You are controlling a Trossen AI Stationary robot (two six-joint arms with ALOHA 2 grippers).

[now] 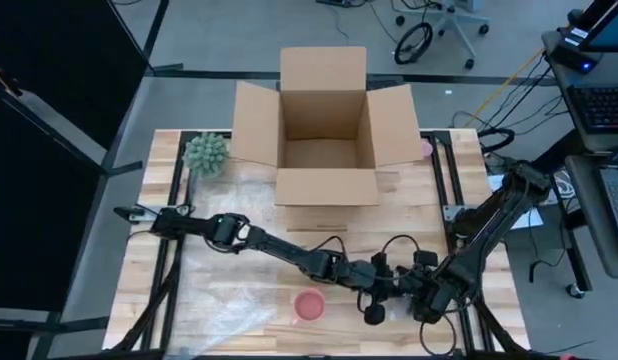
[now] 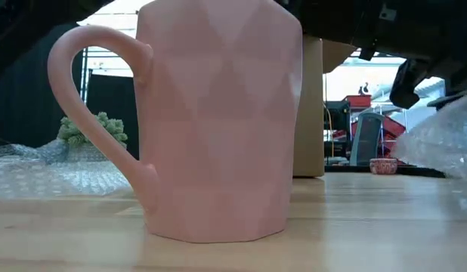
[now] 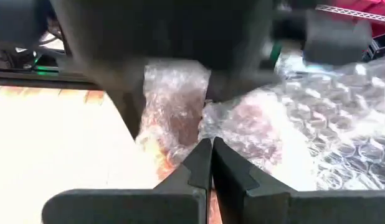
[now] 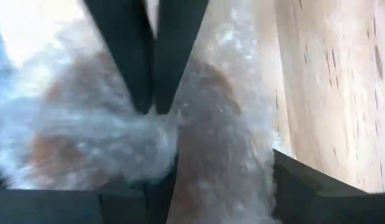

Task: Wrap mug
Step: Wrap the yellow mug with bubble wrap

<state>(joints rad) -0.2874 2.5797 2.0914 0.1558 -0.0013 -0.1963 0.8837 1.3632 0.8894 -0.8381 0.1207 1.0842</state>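
Mug (image 1: 309,306) is standing unwrapped on worktop (image 1: 239,300) | both tools are meeting just right of it, left tool (image 3: 210,163) nearer | left tool is pinching bubble wrap (image 3: 292,124) | right tool (image 1: 426,310) is gripping wrap too

- Grey concrete floor (image 1: 219,35) surrounds the wooden table (image 1: 164,165), running beyond the table's far edge, well apart from both claws.
- Black curtain panels (image 1: 49,90) stand on the left claw's side of the room.
- A wheeled office chair (image 1: 454,25) sits far past the table.
- A desk with a laptop (image 1: 601,105) lies outward of the right claw.
- Black cables (image 1: 509,95) trail across the floor.
- Possibly red equipment (image 2: 366,121) stands in bright light in the distance.
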